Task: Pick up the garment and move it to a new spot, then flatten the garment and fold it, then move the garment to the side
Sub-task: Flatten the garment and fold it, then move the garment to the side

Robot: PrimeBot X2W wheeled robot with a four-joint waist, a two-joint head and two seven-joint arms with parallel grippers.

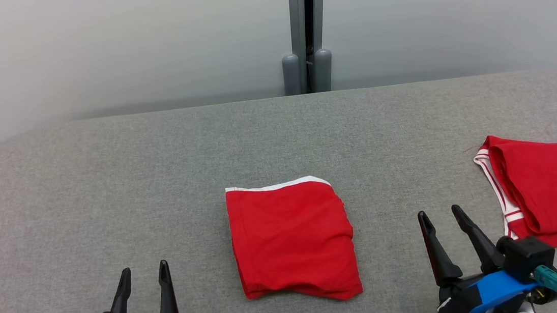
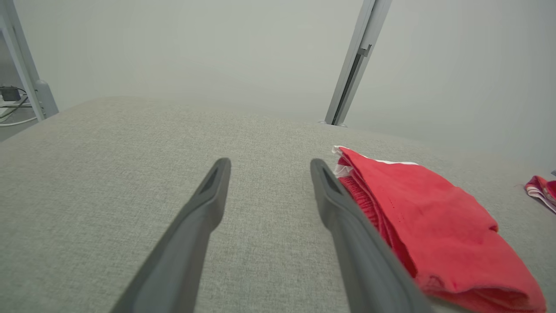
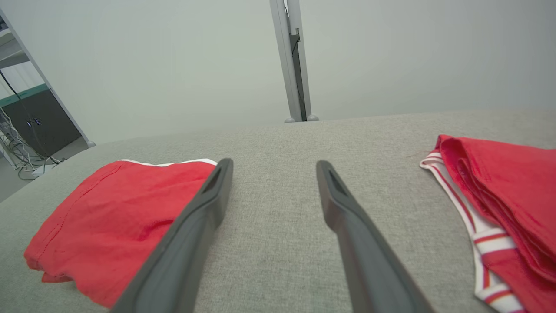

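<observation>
A red garment (image 1: 293,241) with a white edge along its far side lies folded into a neat rectangle in the middle of the grey table (image 1: 158,178). It shows to the right of my left fingers in the left wrist view (image 2: 430,226) and to the left of my right fingers in the right wrist view (image 3: 117,217). My left gripper (image 1: 144,274) stands open at the lower left, apart from the garment. At the lower right my right gripper (image 1: 440,215) is open too, between the two red pieces. Nothing is between either pair of fingers.
A second red garment (image 1: 552,186) with red-and-white striped trim lies at the table's right edge, seen close by in the right wrist view (image 3: 504,204). A grey post (image 1: 305,31) rises behind the table against a pale wall. Shelving and cables (image 3: 21,130) stand off to one side.
</observation>
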